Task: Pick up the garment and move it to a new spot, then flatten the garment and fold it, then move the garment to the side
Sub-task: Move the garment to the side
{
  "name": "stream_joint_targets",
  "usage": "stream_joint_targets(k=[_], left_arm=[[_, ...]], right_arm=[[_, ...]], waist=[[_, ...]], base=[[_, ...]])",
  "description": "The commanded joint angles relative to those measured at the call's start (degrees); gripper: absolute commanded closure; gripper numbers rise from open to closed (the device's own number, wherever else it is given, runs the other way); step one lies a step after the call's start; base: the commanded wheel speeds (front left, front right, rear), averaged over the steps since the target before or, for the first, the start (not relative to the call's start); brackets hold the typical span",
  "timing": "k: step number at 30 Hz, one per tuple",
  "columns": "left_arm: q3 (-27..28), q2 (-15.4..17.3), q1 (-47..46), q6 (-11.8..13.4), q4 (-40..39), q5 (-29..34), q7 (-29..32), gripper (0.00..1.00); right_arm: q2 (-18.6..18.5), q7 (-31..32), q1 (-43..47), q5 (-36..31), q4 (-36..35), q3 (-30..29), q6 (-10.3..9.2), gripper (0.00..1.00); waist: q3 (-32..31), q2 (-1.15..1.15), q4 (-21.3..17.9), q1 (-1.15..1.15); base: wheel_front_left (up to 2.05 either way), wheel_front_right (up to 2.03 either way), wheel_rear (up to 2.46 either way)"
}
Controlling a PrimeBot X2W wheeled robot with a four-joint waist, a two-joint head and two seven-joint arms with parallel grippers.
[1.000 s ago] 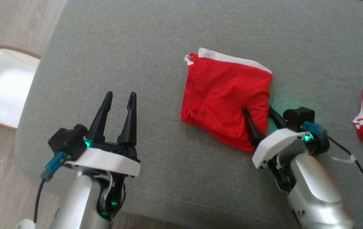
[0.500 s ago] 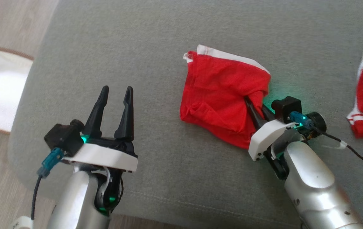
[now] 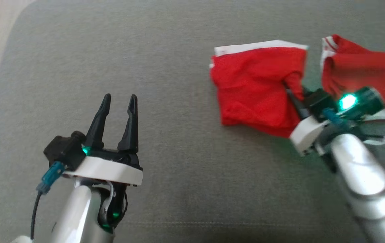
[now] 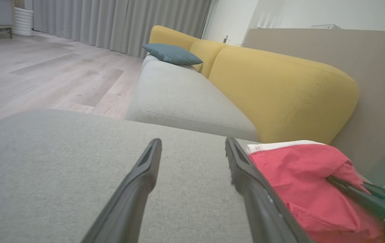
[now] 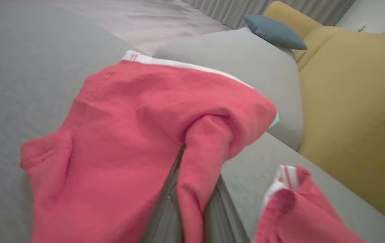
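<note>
From the head view, the left gripper hangs over the grey cushion at the lower left. Its jaws are wide open with nothing in them. The red garment, with a white band along its top edge, is held up over the cushion to the right, well apart from that gripper. The right gripper is at the garment's right edge, and its jaws are closed on a fold of the red cloth, which bunches up there. A second red garment with white stripes lies just beside it, further right. In the left wrist view, the open jaws point across the grey cushion. The red garment sits to their right, with the right gripper's dark fingers pushed into it. Behind are a yellow sofa back, a blue pillow, grey curtains and a wood floor. In the right wrist view, a strip of the red garment runs down between the two closed jaws — pinched tight — and a corner of the second red garment shows at the lower right.
</note>
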Motion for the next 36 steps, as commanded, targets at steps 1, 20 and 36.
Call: stream_joint_targets(k=[1,20,36], left_arm=[[2.1,0.5,-1.4,-0.4,-2.3,0.7,-0.4,0.00],[3.4,0.5,-5.0,-2.4,-3.7,2.1,-0.4,0.00],[5.6,0.5,-6.1,-3.6,-4.0,2.9,-0.4,0.00]], right_arm=[[-3.5,1.8,-1.2,1.4,-3.3,1.9,0.37,1.00],[-35.3,16.2,-5.7,10.5,-14.7,9.6,0.37,1.00],[-34.8,25.2,-1.6,7.9,-19.1,0.5,0.37,1.00]], waist=[[0.5,0.00,-2.5,0.00],[7.3,0.00,-6.9,0.00],[9.9,0.00,-6.4,0.00]], base=[[0.00,0.00,0.00],[0.00,0.00,0.00],[0.00,0.00,0.00]])
